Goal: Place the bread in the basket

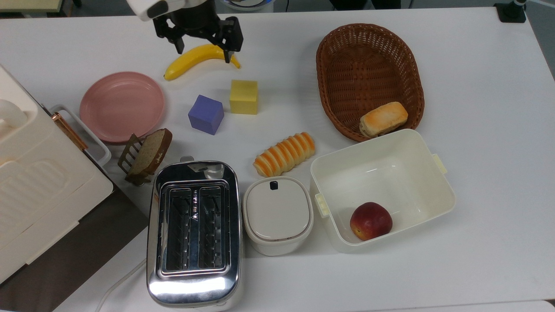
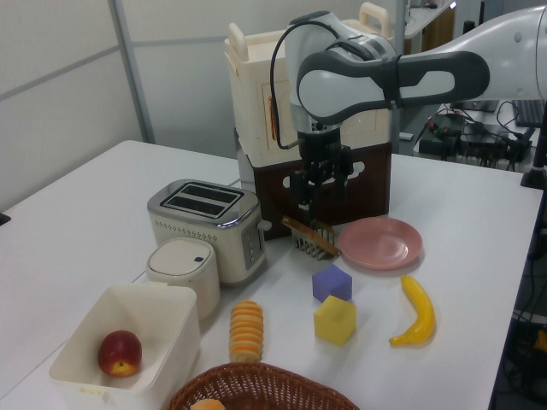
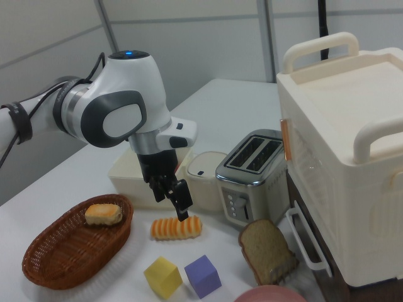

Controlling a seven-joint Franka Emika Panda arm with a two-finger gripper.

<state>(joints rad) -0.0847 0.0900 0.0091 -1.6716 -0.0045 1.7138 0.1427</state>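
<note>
End effector [image 1: 203,50] hangs over the banana [image 1: 200,60], fingers spread, holding nothing. Striped bread roll [image 1: 284,154] lies on the counter [image 1: 485,130] between lidded pot [image 1: 277,214] and yellow cube [image 1: 243,97], well toward the top view's lower right of it, long axis diagonal. Wicker basket [image 1: 329,56] sits further right.

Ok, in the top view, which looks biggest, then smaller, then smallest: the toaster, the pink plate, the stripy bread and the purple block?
Largest to smallest, as seen in the top view:
1. toaster
2. pink plate
3. stripy bread
4. purple block
The toaster stands taller, so nearer the camera, which may enlarge it a little.
</note>
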